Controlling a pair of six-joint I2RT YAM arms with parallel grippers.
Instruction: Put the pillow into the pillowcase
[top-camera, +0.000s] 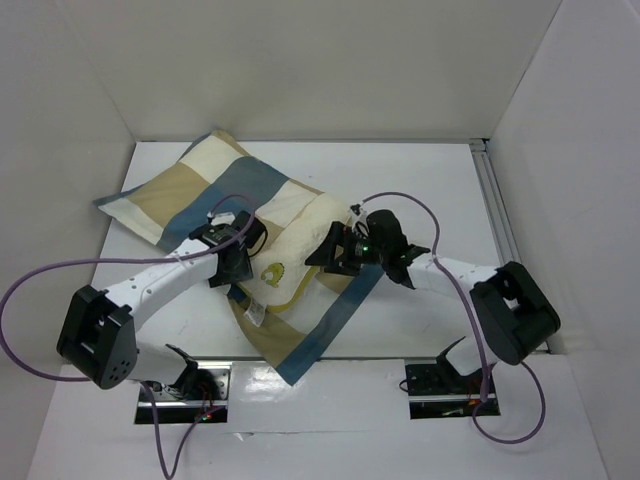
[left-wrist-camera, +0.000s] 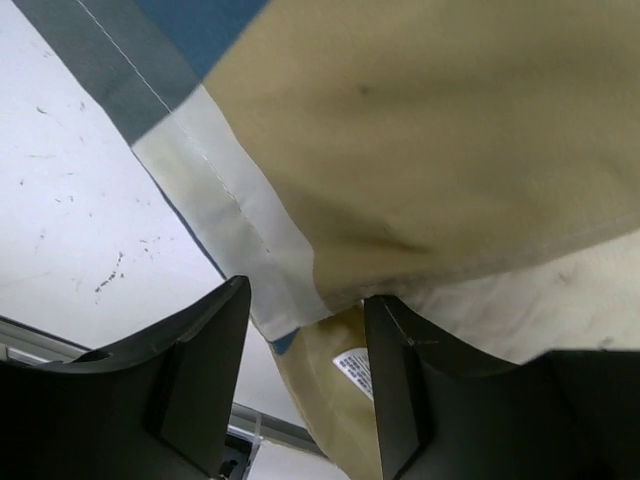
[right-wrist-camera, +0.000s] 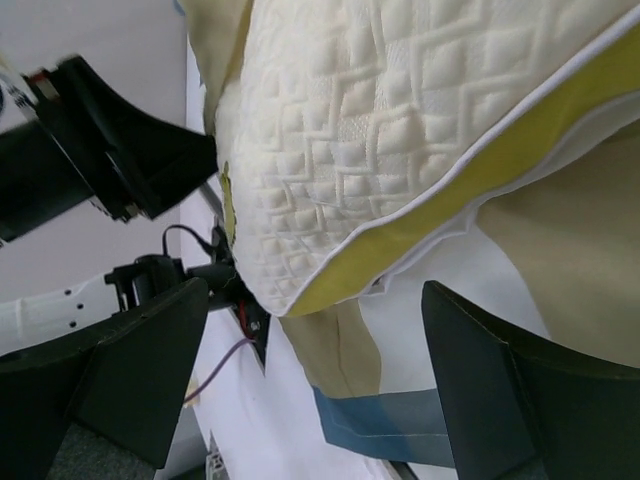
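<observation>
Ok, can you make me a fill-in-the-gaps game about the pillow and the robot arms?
1. The edge band on the pillow is coloured ____.
2. The pillowcase has big blocks of tan, cream and ____.
3. The right gripper has its fingers wide ____, not shut.

Missing words: yellow; blue; open.

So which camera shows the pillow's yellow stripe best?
The right wrist view: the yellow stripe runs large and close across it. The top view shows only a small bit; the left wrist shows none.
</observation>
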